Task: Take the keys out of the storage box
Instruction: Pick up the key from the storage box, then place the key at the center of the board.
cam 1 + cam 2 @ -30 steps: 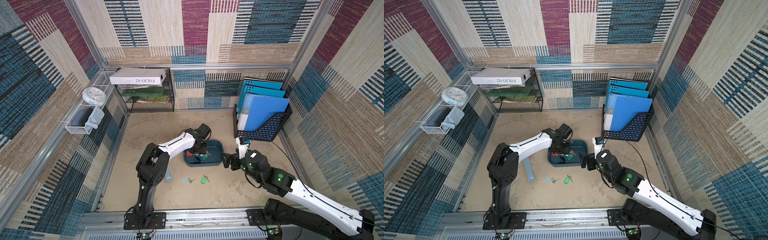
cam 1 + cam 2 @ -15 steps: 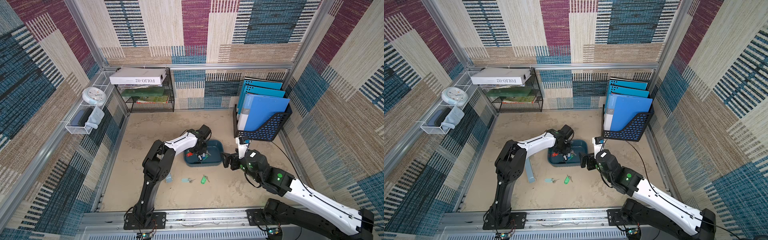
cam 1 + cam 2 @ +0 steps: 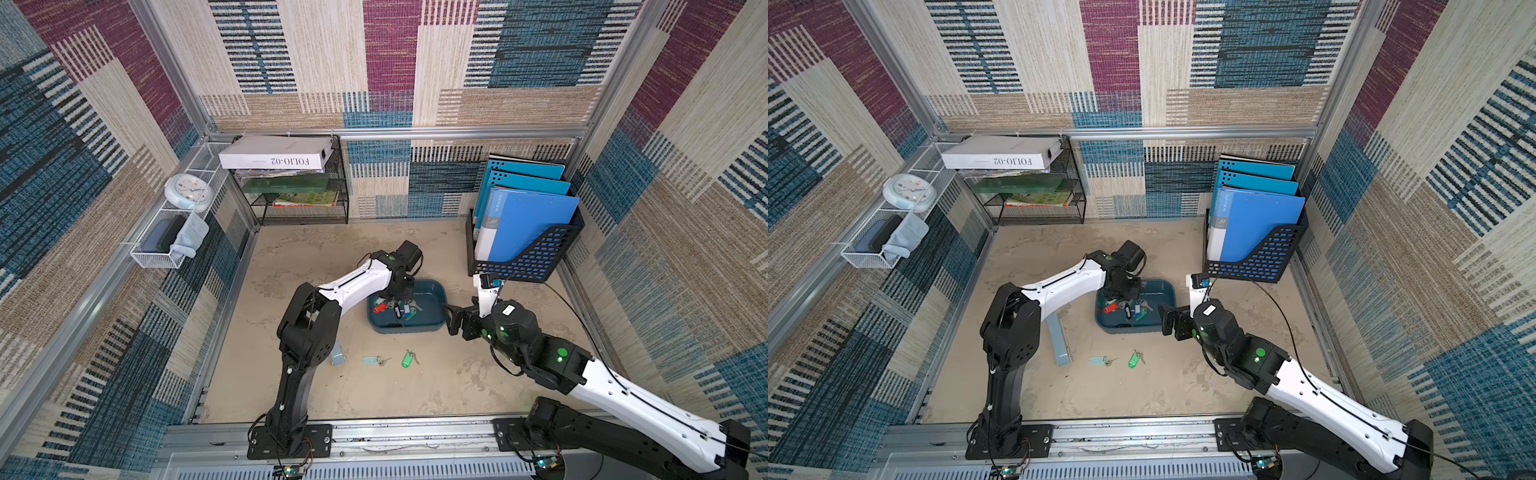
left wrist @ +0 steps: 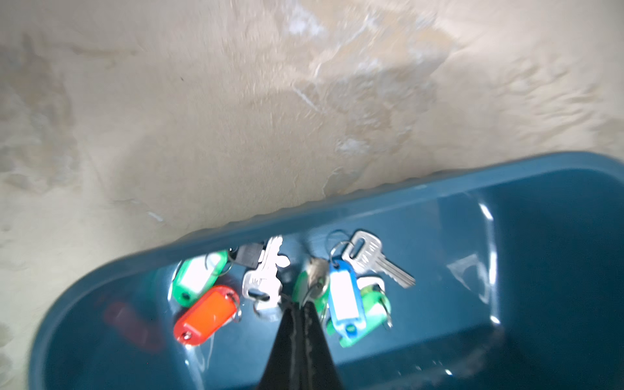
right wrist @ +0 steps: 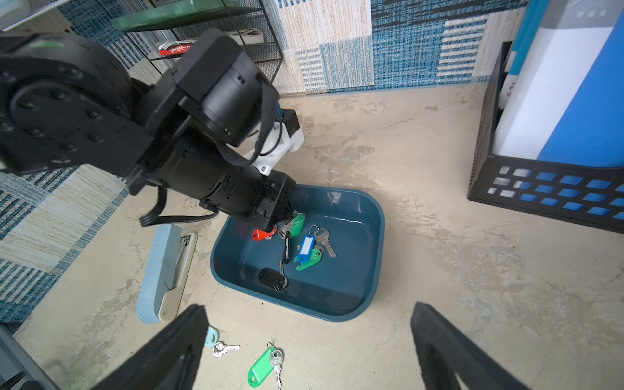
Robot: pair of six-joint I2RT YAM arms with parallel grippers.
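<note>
Beige tabletop (image 3: 457,395), centre: keys (image 4: 342,297) are clustered in the storage box (image 3: 409,328); the left gripper (image 4: 301,312) is clamped on the ring of a green-tagged key (image 4: 300,286); the right gripper (image 3: 453,319) is held spread nearby. Entangled neighbouring rings could be dragged up, then dropped.

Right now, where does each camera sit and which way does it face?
Top views: high above the base, looking down on the beige table; white-and-black left arm and right arm show.
Left wrist: on the left arm, looking down into the shallow dark teal plastic storage box at small metal keys with coloured plastic tags; its shut left claw pinches a ring.
Right wrist: on the right arm, low, facing the box; its open right claw and the left arm show.
Shared: every view shows the box and keys.
</note>
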